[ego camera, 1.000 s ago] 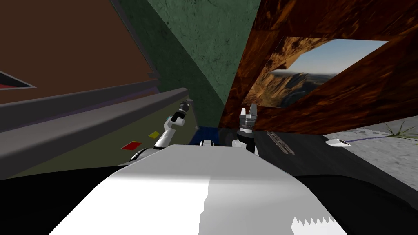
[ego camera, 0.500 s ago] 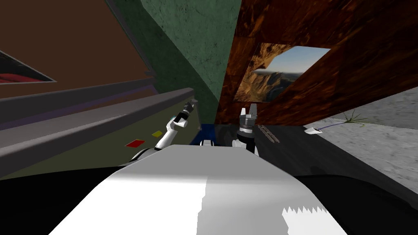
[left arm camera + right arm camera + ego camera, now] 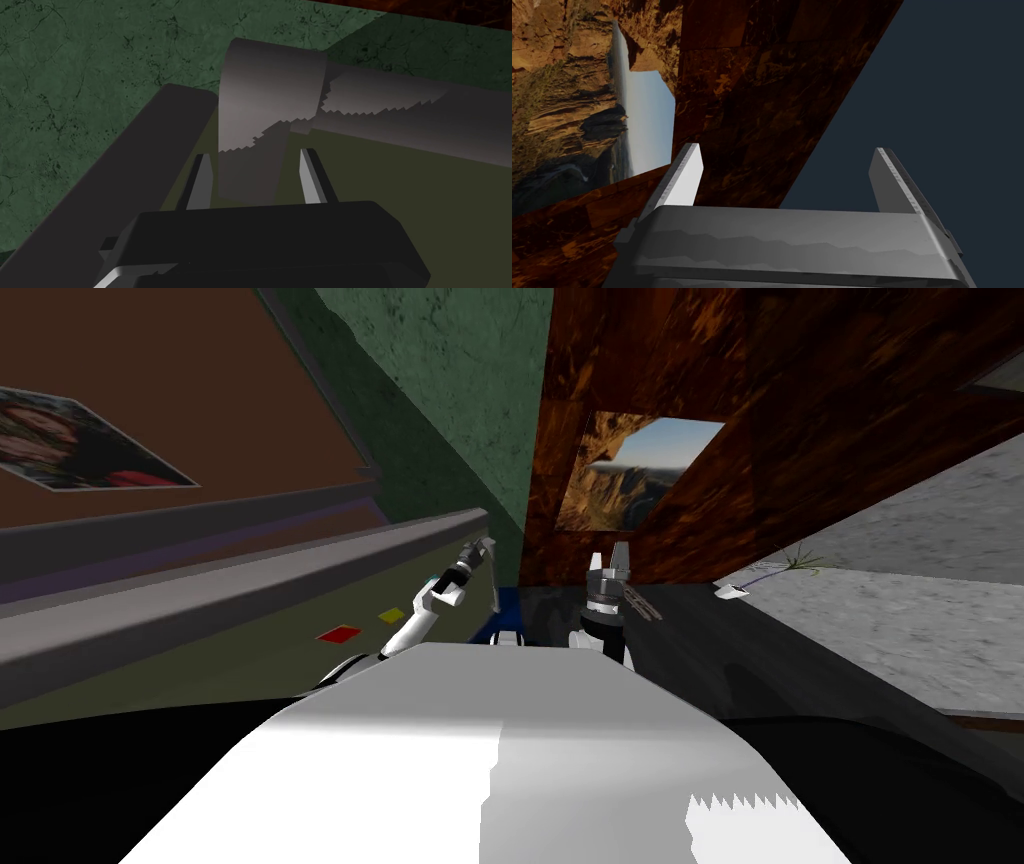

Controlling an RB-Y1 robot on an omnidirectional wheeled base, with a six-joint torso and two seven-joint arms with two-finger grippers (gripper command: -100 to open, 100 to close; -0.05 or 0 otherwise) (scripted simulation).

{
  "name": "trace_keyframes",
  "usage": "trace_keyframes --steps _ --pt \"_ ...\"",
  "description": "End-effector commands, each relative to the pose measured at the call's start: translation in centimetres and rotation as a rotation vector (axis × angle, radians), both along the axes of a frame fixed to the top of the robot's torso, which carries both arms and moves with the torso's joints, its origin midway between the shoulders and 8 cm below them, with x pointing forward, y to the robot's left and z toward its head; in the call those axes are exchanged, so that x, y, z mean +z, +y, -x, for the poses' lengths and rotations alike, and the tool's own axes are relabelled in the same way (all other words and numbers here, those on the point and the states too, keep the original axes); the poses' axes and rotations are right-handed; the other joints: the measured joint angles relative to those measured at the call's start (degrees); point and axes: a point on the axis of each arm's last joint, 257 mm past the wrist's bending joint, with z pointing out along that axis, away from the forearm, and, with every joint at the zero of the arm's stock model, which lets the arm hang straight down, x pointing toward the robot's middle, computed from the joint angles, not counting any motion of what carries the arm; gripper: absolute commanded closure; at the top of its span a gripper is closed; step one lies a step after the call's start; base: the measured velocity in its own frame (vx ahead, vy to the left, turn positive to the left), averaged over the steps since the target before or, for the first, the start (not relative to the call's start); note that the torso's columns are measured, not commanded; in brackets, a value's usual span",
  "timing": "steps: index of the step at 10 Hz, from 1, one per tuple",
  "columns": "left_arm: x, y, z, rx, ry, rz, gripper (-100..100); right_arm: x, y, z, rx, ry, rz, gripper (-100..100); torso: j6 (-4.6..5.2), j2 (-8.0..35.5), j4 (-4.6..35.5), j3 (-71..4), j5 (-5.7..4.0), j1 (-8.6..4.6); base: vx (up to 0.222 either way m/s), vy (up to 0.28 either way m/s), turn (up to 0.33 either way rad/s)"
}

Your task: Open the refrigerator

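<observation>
Points open left pincer at grey handle [image 3: 270, 85], blades seemingly clear of its sides. Hides handle's near end behind pincer body. Finds handle on olive fridge door [image 3: 400, 180], cut off at frame edge, beside green wall [image 3: 75, 75]. Holds right pincer [image 3: 787, 155] released, empty, just right of left.

One grey handle [image 3: 260, 125], two coloured patches [image 3: 339, 634] [image 3: 391, 615], one portrait picture [image 3: 85, 443], one landscape view [image 3: 630, 473], one plant [image 3: 800, 560]

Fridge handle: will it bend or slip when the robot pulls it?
Probably stiff: the handle is a thick grey bar. It might slip: its faces look smooth, and the left gripper has thin fingers.
</observation>
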Motion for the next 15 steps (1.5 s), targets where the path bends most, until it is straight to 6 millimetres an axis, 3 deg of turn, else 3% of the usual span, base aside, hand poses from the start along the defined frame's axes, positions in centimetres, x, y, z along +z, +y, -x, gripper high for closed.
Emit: trace_keyframes --steps 1,7,8,15 --pt "0.3 -2.3 1.1 -0.072 -0.007 -0.001 100 0.0 0.0 0.0 0.000 0.000 0.000 0 0.07 0.32 0.01 0.17 0.00 -0.04 -0.225 -0.060 -0.053" --pt "-0.3 -8.4 5.6 -0.288 0.010 0.004 100 0.0 0.0 0.0 0.000 0.000 0.000 0 -0.06 0.48 -0.03 0.32 0.03 -0.02 -0.283 -0.098 -0.045" --pt "1.7 -7.9 5.2 -0.276 -0.012 0.003 -100 0.0 0.0 0.0 0.000 0.000 0.000 0 0.06 0.36 -0.09 0.24 -0.03 -0.24 -0.123 -0.081 0.063" --pt "5.0 -8.1 5.8 -0.306 -0.012 0.002 -100 0.0 0.0 0.0 0.000 0.000 0.000 0 0.33 1.43 0.86 0.53 -0.22 -0.50 0.035 -0.012 0.053"
